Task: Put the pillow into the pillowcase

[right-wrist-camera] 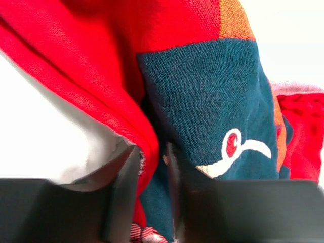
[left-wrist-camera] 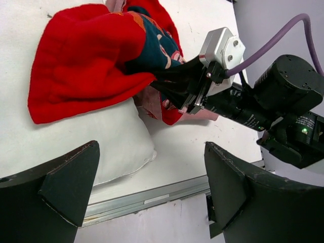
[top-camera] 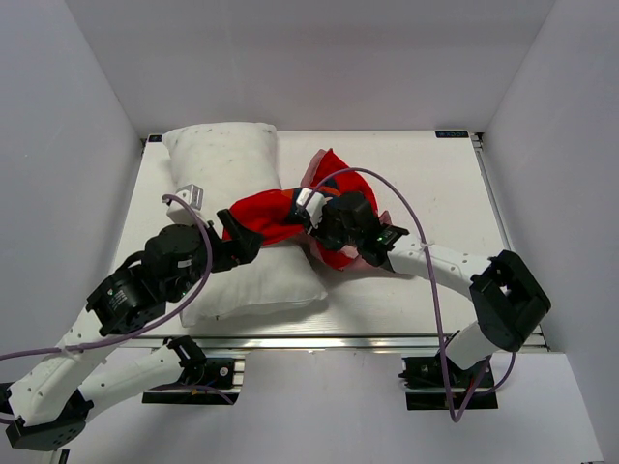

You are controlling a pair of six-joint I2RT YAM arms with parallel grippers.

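The pillowcase (top-camera: 276,211) lies bunched over the right edge of the pillow (top-camera: 224,169) and spills onto the table (top-camera: 435,179).
From above, the right gripper (top-camera: 308,213) is half buried in red folds. Only its own wrist view shows the fingers drawn nearly together, with a red fold pinched between them beside a navy patch (right-wrist-camera: 212,106). The left wrist view shows the left gripper (left-wrist-camera: 152,187) spread wide and holding nothing, over the pillow's near corner.

Crumpled red-and-navy pillowcase (top-camera: 272,215) draped across the middle of the puffy white pillow (top-camera: 224,164)
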